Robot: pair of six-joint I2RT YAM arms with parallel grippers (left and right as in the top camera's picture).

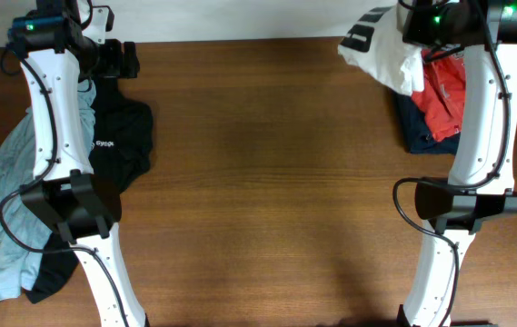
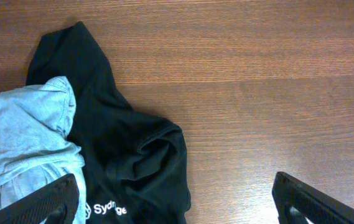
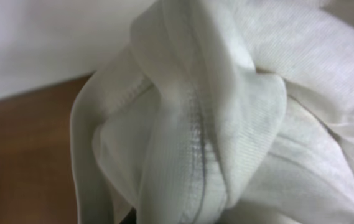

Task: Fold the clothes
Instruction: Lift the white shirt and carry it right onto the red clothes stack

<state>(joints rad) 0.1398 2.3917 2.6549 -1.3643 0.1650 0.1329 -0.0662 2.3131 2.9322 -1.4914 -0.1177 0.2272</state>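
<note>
The clothes lie in two heaps. At the far left, a black shirt (image 1: 124,136) with a small white logo (image 2: 105,209) lies partly under a pale grey-blue shirt (image 1: 8,195). My left gripper (image 1: 127,60) hangs over the black shirt (image 2: 133,143), wide open, with nothing between its fingertips (image 2: 46,199). The grey-blue shirt (image 2: 18,143) shows at the left of that view. At the far right, my right gripper (image 1: 424,32) is shut on a bunched white T-shirt (image 1: 381,45) with black print. White cloth (image 3: 226,112) fills the right wrist view and hides the fingers.
A red garment (image 1: 444,95) lies on a dark navy one (image 1: 419,134) under the right arm. Bare wooden table (image 1: 267,163) spans the middle. The table's far edge meets a pale wall (image 3: 33,43) just behind the white T-shirt.
</note>
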